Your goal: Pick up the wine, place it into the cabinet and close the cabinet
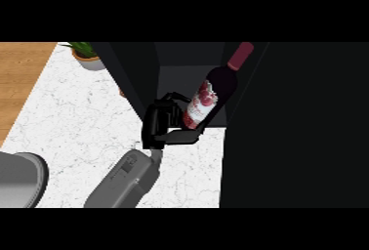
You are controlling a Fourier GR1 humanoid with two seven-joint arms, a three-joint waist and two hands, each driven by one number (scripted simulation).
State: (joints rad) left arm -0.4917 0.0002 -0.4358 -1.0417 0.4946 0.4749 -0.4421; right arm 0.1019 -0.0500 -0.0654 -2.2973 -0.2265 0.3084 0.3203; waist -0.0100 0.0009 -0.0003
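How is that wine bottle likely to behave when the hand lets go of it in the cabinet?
The wine bottle is tall, narrow and leaning, so it may tip. It looks rigid and glossy, so probably slippery and breakable. The hand sits by its base.

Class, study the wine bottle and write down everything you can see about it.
The wine bottle is dark glass with a dark red capped neck and a white label patterned in red. It stands tilted, neck leaning up to the right, in front of the open dark cabinet. One black hand is at its lower part, thumb under the base; which hand it is cannot be told.
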